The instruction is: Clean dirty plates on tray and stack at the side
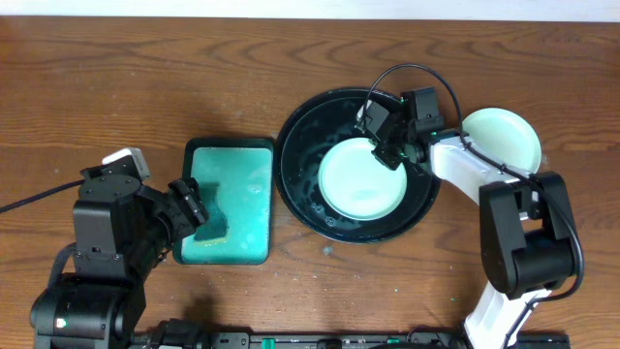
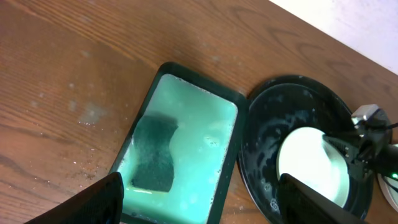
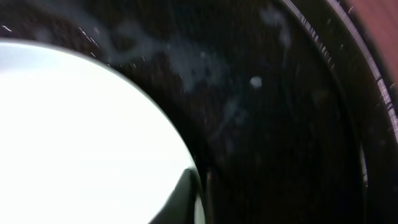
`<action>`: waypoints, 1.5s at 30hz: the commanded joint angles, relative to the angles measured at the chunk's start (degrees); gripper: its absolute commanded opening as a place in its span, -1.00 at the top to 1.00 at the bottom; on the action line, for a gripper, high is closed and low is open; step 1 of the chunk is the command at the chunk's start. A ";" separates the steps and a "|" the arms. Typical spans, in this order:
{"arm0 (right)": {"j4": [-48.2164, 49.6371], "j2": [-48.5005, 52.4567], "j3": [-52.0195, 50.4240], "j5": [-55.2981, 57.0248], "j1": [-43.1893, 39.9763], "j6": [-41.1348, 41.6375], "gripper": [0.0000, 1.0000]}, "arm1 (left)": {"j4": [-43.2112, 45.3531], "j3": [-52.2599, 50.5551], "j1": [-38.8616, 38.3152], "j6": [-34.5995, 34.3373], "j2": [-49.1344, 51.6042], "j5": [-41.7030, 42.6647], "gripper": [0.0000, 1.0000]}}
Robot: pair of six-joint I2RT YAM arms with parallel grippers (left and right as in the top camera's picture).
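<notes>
On the black tray [image 1: 300, 167] the pale plate [image 1: 358, 186] lies among suds, probably stiff, light and soap-slick, best pinched at its raised rim, where the right gripper [image 1: 392, 153] sits, its grip hidden; the left gripper [image 1: 192, 206] hangs spread.

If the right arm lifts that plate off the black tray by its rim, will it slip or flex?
Probably slippery: the tray around it shows foamy streaks, so the plate is likely wet. It looks rigid and shallow, so likely no flex, but gripped at one edge by the right gripper it may tilt.
</notes>
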 commanded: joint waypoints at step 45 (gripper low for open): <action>-31.95 -11.87 -0.35 4.87 -2.27 63.91 0.98 | 1.92 0.00 0.20 1.29 0.76 -0.11 -0.58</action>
